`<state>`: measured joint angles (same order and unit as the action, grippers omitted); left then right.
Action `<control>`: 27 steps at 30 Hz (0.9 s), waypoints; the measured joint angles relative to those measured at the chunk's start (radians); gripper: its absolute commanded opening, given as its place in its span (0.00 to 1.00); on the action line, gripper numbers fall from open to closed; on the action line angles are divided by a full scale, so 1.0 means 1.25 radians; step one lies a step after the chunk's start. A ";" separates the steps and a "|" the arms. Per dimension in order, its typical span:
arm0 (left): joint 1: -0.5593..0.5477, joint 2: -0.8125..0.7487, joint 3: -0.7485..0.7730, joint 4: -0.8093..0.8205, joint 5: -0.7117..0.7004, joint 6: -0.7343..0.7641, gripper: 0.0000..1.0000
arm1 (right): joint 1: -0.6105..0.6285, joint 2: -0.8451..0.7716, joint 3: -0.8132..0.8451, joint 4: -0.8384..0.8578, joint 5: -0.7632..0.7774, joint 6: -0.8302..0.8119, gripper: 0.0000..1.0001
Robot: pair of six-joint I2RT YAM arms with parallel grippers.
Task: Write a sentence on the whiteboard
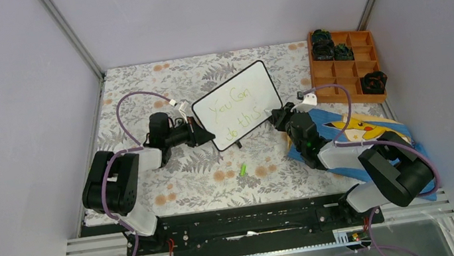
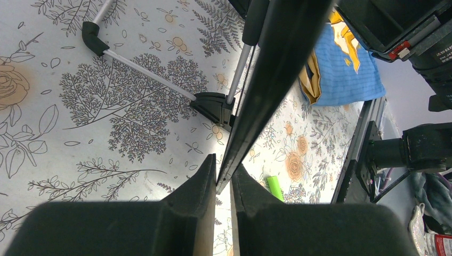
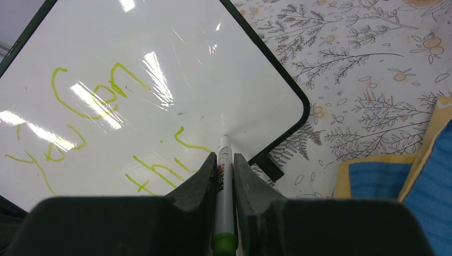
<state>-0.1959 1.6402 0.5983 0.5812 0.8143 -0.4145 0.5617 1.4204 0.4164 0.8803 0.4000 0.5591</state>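
Right gripper (image 3: 224, 160): fingers pinched on a slim marker (image 3: 225, 186), whose tip meets the whiteboard (image 3: 160, 64) near its lower right corner.
Left gripper (image 2: 223, 172): fingers squeezed onto the board's thin black edge, on the side away from the right arm (its wrist camera catches the board only edge-on).
Board's place: mid-table, between the two grippers, propped up and tilted on a wire leg (image 2: 149, 74) with black feet, turned at a slant to the table edges.
Sentence (image 1: 233, 112): light green, in two lines, "You Can" above "do this". It looks faint from overhead and is plain in the right wrist view.
Tip against writing: just past the last letter of "this", on bare white.
Green cap (image 1: 242, 169): lying on the flowered tablecloth (image 1: 178, 182) in front of the board, touching neither gripper.
Right side: a blue cloth (image 2: 346, 80) lies under the right arm, and a wooden tray (image 1: 345, 70) sits in the far corner.
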 measured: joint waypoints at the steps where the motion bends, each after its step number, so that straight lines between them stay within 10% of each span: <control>1: 0.000 0.000 0.000 0.000 0.000 0.000 0.00 | 0.000 0.000 0.000 0.000 0.000 0.000 0.00; 27: -0.005 -0.007 0.000 -0.006 -0.010 0.001 0.11 | 0.000 -0.225 0.030 -0.156 -0.039 0.003 0.00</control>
<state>-0.2016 1.6318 0.5983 0.5732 0.8017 -0.4129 0.5617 1.1393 0.4541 0.6853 0.3508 0.5625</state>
